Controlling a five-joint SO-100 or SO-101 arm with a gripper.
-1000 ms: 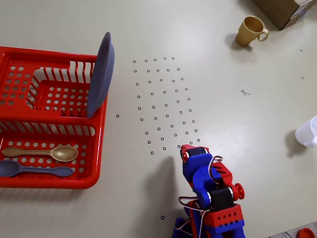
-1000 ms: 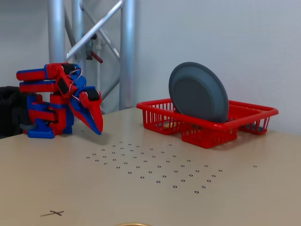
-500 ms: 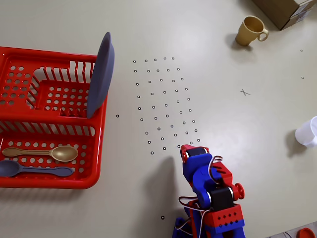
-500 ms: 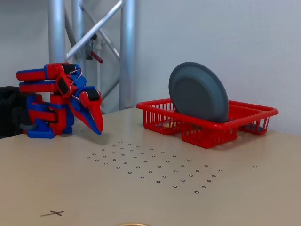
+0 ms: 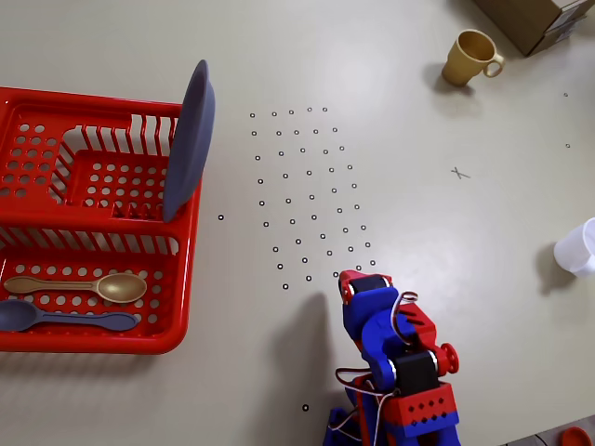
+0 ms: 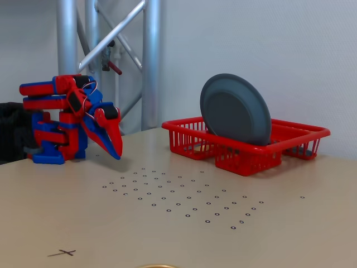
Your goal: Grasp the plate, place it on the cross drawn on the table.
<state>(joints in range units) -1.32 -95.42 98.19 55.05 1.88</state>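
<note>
Rack [image 5: 93,214]: plate [image 5: 189,139] on edge, two spoons [image 5: 79,288] in front tray. Mug [image 5: 469,58] empty. No legible writing. End effector [image 6: 114,152] fingers together, clear of desk [image 5: 418,232].

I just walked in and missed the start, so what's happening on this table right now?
Nothing is being handled yet. The red and blue arm sits folded near the table edge, its gripper pointing down, empty, jaws together. The plate stands on edge in the red dish rack, which also holds two spoons. The pen-drawn cross lies bare on the table, beyond the dot grid, with a yellow mug farther back in the overhead view.
</note>
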